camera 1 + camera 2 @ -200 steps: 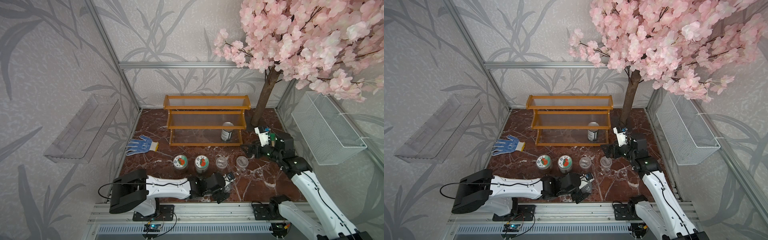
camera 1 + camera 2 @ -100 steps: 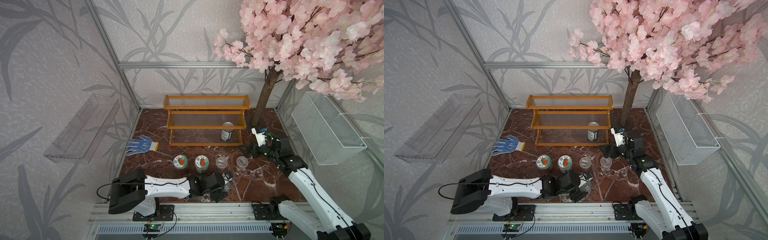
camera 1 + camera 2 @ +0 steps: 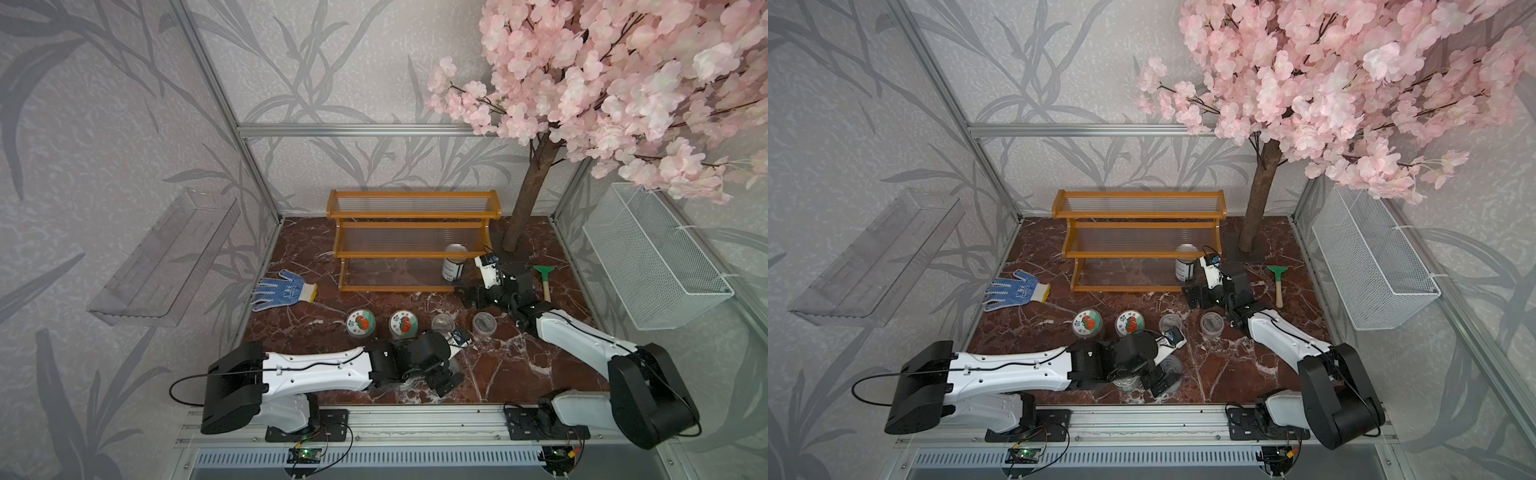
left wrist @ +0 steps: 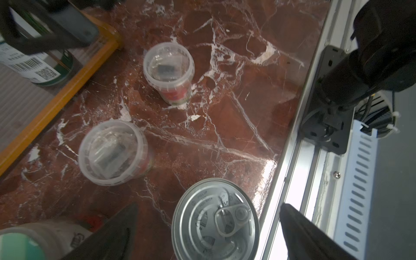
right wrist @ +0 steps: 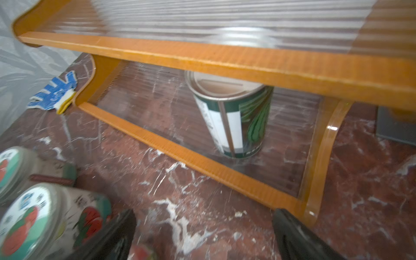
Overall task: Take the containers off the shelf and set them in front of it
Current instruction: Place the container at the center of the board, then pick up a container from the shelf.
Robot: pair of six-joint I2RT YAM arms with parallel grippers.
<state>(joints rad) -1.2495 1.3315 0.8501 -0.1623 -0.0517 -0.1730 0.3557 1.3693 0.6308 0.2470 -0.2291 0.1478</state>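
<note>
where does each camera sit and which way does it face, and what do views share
Top views: high above the front rail, looking down and back at the shelf; left arm and right arm show whole.
Left wrist: on the left arm, looking down at a silver can under the open left gripper, a clear cup beyond; fingertips show.
Right wrist: on the right arm, low, facing the shelf's bottom tier and its green-labelled can; open right gripper fingertips show.
Shared: both wrist views catch that can.
</note>
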